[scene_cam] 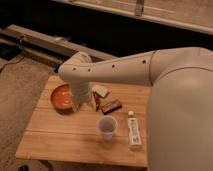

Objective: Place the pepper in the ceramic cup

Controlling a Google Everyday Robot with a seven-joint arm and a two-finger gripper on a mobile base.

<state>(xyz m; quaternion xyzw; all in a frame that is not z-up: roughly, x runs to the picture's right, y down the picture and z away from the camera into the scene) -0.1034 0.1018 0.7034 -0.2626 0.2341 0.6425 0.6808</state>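
The ceramic cup (107,127) is small, pale and round, and stands upright on the wooden table (60,135) near its front middle. My gripper (81,106) hangs down from the white arm over the table's back left, just right of the orange bowl and behind and to the left of the cup. A slim dark red sliver, the pepper (96,102), shows against the gripper's right side, mostly hidden by it. It lies on the table and is not held.
A wide orange bowl (60,96) sits at the back left. A flat brown-red packet (111,106) and a small white packet (101,91) lie behind the cup. A white tube (134,131) lies right of the cup. My arm fills the right side.
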